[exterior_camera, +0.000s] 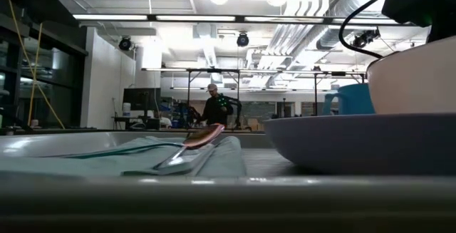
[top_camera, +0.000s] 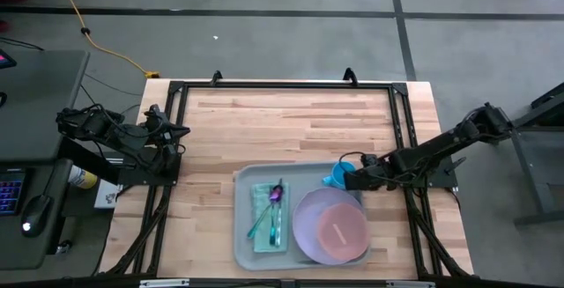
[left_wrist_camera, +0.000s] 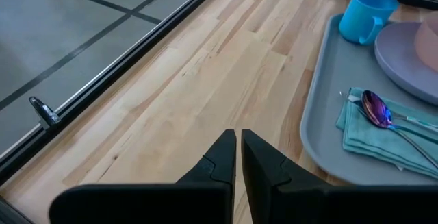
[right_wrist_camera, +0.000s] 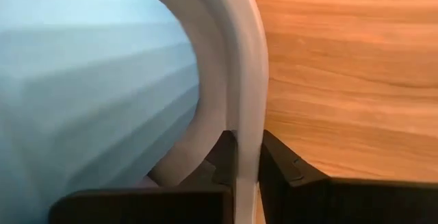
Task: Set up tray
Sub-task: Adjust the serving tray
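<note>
High view: tray (top_camera: pixel 242 235) lies at near-centre edge of the wood surface (top_camera: pixel 264 129), long side running L-R. On it: teal napkin (top_camera: pixel 267 219) w/ spoon (top_camera: pixel 276 196) at L, lavender plate (top_camera: pixel 310 213) w/ pink bowl (top_camera: pixel 339 231) at R, blue cup (top_camera: pixel 339 172) at far R corner.

Right tool (top_camera: pixel 350 180) sits at that far R corner, arm reaching in from R side. Right wrist view: its fingers (right_wrist_camera: pixel 277 162) are clenched on the tray's raised rim (right_wrist_camera: pixel 243 80), one finger inside, one outside, cup wall (right_wrist_camera: pixel 89 80) just beside inside finger.

Left tool (top_camera: pixel 179 131) is at L edge of surface, well apart from tray; left wrist view shows fingers (left_wrist_camera: pixel 222 159) pinched nearly together, grasping nothing, tray off to the side.

Low view: person (exterior_camera: pixel 214 108) stands far back in room.
</note>
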Available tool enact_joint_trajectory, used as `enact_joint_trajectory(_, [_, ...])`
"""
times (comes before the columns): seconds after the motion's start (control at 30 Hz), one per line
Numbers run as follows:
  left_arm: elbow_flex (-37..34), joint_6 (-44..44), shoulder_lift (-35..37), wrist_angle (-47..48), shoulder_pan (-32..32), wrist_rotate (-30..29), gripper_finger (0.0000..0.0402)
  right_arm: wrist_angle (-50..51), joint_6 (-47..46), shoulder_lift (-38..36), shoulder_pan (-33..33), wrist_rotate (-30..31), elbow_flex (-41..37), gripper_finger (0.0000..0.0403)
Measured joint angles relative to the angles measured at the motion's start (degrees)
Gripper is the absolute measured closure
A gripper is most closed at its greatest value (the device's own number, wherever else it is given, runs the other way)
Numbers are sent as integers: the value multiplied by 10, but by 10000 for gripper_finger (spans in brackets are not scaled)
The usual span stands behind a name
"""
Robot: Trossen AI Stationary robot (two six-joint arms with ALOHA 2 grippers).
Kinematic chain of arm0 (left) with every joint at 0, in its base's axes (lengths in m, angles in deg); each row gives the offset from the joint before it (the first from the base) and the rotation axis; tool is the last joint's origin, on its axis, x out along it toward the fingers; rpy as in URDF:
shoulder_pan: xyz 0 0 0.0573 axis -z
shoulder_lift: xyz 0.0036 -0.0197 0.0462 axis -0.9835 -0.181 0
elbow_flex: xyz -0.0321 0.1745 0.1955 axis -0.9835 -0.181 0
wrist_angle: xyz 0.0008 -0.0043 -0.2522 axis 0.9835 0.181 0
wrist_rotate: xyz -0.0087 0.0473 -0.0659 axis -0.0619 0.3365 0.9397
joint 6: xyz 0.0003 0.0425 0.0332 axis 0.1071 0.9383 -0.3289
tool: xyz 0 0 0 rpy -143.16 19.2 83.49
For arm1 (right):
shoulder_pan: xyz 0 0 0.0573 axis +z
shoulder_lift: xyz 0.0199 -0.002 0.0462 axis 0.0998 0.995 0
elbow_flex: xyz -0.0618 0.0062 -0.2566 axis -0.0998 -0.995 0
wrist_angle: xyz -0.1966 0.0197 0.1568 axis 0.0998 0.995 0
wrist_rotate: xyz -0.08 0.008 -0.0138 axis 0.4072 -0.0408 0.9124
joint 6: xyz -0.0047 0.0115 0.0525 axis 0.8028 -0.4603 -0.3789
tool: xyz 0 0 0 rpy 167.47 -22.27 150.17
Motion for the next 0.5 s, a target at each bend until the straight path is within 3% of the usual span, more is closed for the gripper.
enact_joint_trajectory(0.5, [0, -2, 0, -2, 0, 0, 346, 50, 2, 2, -13, -5, 22, 374])
